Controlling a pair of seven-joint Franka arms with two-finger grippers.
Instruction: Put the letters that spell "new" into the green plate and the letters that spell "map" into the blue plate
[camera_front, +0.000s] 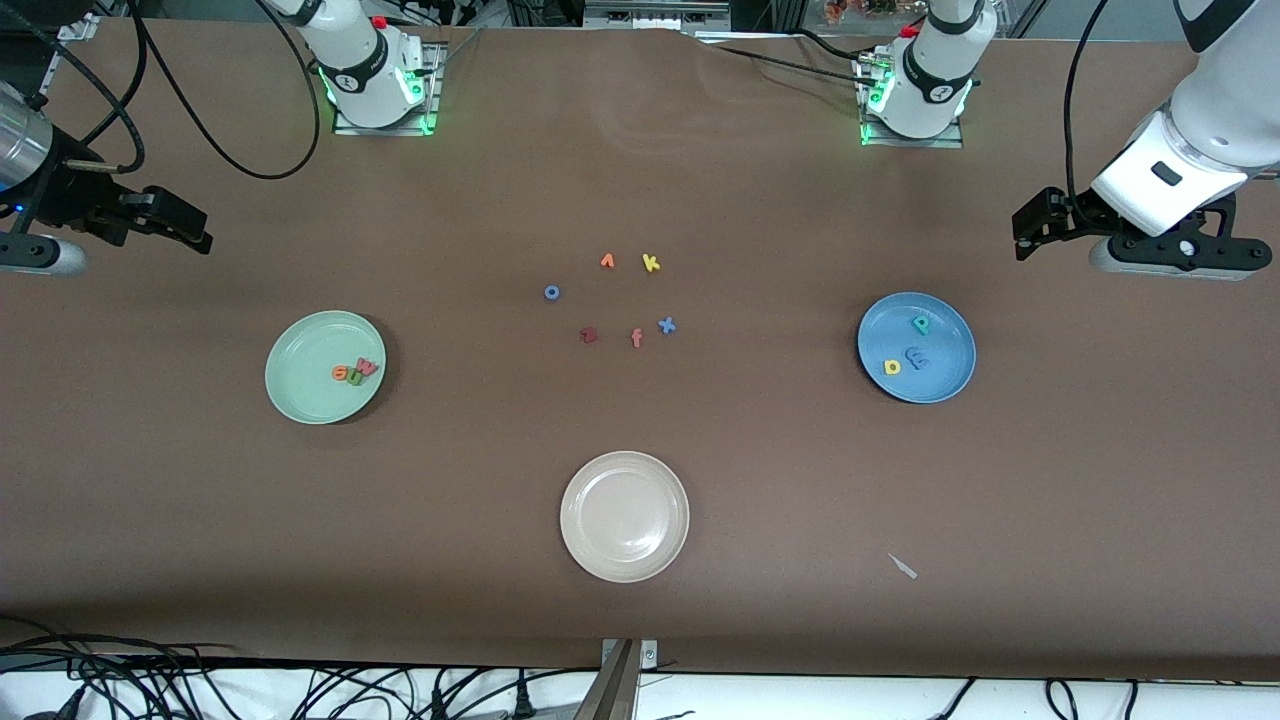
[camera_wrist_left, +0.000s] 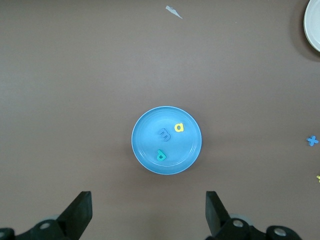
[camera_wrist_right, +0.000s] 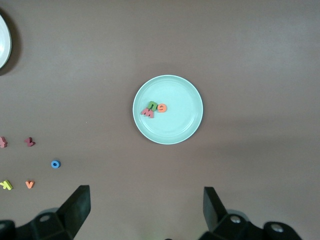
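Note:
In the green plate (camera_front: 300, 350) lie the orange "e" (camera_front: 340, 373), the green "n" (camera_front: 353, 377) and the salmon-pink "w" (camera_front: 367, 367), bunched together. The blue plate (camera_front: 945, 375) holds the teal "p" (camera_front: 921, 323), the blue "m" (camera_front: 915, 357) and the yellow "a" (camera_front: 892, 367), spread apart. My left gripper (camera_front: 1035, 225) hangs open and empty high over the table beside the blue plate (camera_wrist_left: 150, 125). My right gripper (camera_front: 180, 225) is open and empty too, high over the table beside the green plate (camera_wrist_right: 175, 127).
A cream-white plate (camera_front: 624, 516) sits mid-table, nearer the front camera. Loose letters lie between the two plates: blue "o" (camera_front: 551, 292), orange letter (camera_front: 607, 262), yellow "k" (camera_front: 651, 263), blue "x" (camera_front: 666, 325), salmon "f" (camera_front: 636, 338), dark red letter (camera_front: 588, 335). A white scrap (camera_front: 903, 566) lies near the front edge.

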